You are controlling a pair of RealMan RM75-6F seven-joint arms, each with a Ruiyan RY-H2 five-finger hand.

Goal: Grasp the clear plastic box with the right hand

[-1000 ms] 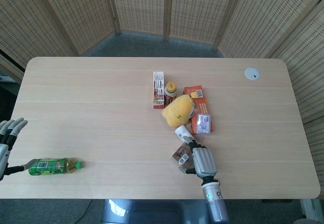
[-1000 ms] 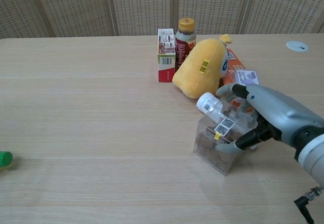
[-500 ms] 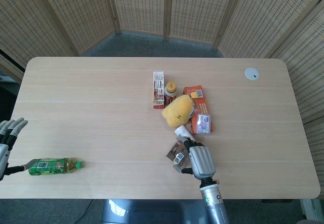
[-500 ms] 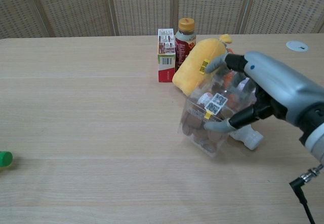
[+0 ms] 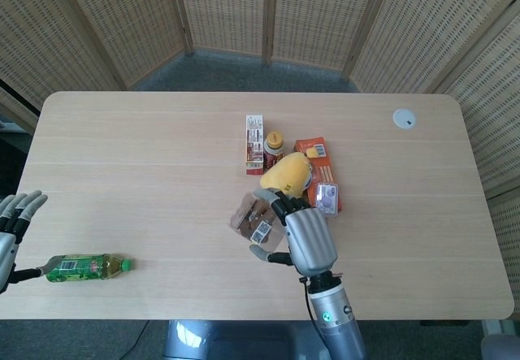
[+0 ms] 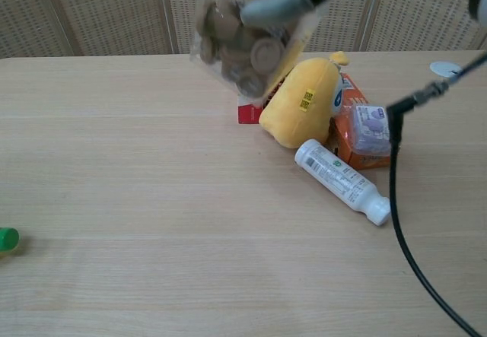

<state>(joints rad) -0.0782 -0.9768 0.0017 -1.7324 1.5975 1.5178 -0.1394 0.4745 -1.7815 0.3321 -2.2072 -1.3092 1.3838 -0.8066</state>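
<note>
The clear plastic box point(image 5: 253, 219) with brown round pieces inside is lifted well off the table, gripped by my right hand point(image 5: 299, 238). In the chest view the clear plastic box point(image 6: 243, 40) hangs near the top edge, with one finger point(image 6: 278, 4) across its upper side; most of the hand lies out of that frame. My left hand point(image 5: 11, 222) shows at the far left edge of the head view, fingers spread, holding nothing, just above a green bottle point(image 5: 85, 266).
On the table lie a white tube bottle point(image 6: 342, 181), a yellow plush toy point(image 6: 303, 103), an orange packet point(image 6: 354, 128), a small carton point(image 5: 255, 144) and a brown capped bottle point(image 5: 274, 145). A white disc point(image 5: 404, 118) sits at the far right. A black cable point(image 6: 403, 223) hangs down on the right.
My right hand has raised the clear box high off the table and carried it left. The white tube bottle that lay under it now lies uncovered. The left hand has not moved.
</note>
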